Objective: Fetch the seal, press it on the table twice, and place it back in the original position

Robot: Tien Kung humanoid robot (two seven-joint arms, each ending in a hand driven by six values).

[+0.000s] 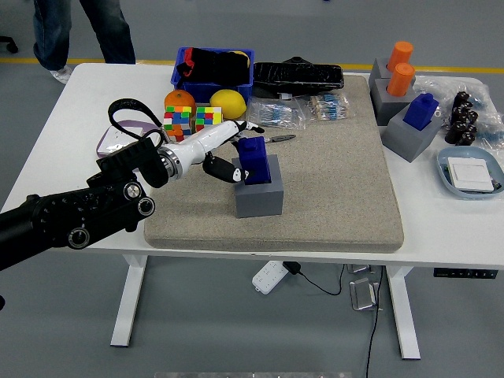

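A dark blue seal [253,157] stands in a grey block holder [260,195] on the beige mat [339,181] at the middle of the table. It leans slightly. My left hand [233,151], white with dark fingertips, reaches in from the left. Its fingers [241,127] curl behind the seal and its thumb [227,171] lies against the front, so it is shut on the seal. The seal's base is still in the holder's slot. My right arm does not show.
Two colour cubes [194,121], an orange [179,99], a lemon [228,102] and a blue bin [213,68] lie just behind my hand. Grey holders with orange seals [400,68] and a blue seal [422,110] stand at the right. A person's legs [79,31] show at the top left.
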